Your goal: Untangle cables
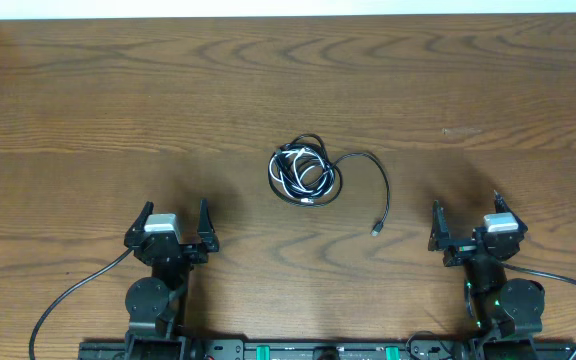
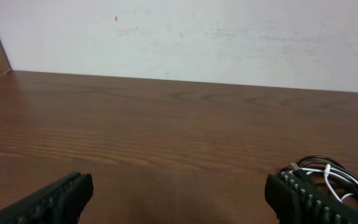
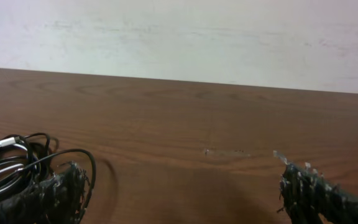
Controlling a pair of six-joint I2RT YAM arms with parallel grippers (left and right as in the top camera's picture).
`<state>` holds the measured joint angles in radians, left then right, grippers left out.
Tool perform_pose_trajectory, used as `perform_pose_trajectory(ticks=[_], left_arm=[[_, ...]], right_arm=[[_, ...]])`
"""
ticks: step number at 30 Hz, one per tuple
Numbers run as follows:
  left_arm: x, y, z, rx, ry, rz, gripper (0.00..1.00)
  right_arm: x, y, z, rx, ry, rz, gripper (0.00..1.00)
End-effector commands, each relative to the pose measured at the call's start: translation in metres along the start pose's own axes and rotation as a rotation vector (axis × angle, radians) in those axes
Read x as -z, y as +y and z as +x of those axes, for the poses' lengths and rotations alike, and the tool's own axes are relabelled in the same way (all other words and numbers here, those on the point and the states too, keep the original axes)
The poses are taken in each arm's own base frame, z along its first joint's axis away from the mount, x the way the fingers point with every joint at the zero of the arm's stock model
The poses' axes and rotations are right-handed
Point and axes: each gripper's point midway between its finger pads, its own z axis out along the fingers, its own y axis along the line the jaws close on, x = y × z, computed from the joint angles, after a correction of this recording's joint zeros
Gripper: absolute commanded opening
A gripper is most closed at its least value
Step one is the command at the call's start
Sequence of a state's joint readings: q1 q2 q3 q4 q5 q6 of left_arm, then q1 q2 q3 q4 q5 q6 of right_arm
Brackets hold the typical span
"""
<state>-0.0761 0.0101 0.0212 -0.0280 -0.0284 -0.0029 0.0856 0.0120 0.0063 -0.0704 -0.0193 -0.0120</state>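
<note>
Overhead view, both arms at the near edge of the worktop (image 1: 118,100), at 7 and 5 o'clock of the frame. Each arm is folded back over its base, wrist level, fingers pointing toward 12 o'clock.

L pincer (image 1: 176,206): jaws wide apart, nothing btwn them, clear of the wood. R pincer (image 1: 466,208): same pose, jaws wide apart, holding nothing.

The cables (image 1: 305,175) lie as one small coiled knot near the centre of the worktop, mostly black w/ a white cord (image 1: 293,178) wound inside. One black strand arcs out toward 3 o'clock and curls down to a plug end (image 1: 376,230) at approx. 5 o'clock of the knot.

Knot vs. pincers: at 2–3 o'clock of the L, 9–10 o'clock of the R, well apart from both. The plug end is nearer the R.

L wrist view: L pincer (image 2: 179,183) spread, cables (image 2: 328,177) past its R finger. R wrist view: R pincer (image 3: 180,174) spread, cables (image 3: 17,158) behind its L finger.
</note>
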Motion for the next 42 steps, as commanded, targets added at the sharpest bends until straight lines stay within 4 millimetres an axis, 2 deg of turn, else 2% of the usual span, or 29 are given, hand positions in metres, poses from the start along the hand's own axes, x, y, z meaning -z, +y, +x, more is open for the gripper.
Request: perform_pose_trajectory(ticks=[1,42], left_arm=[[-0.0015,-0.0014,0.0221,-0.017,0.074,0.005,0.92],[-0.0015,-0.0014,0.0221,-0.017,0.074,0.005,0.93]], right_arm=[[0.0003,0.0035,0.0003,0.013,-0.001,-0.017,0.99],[0.0003,0.0035,0.0002,0.012,-0.001,-0.017,0.99]])
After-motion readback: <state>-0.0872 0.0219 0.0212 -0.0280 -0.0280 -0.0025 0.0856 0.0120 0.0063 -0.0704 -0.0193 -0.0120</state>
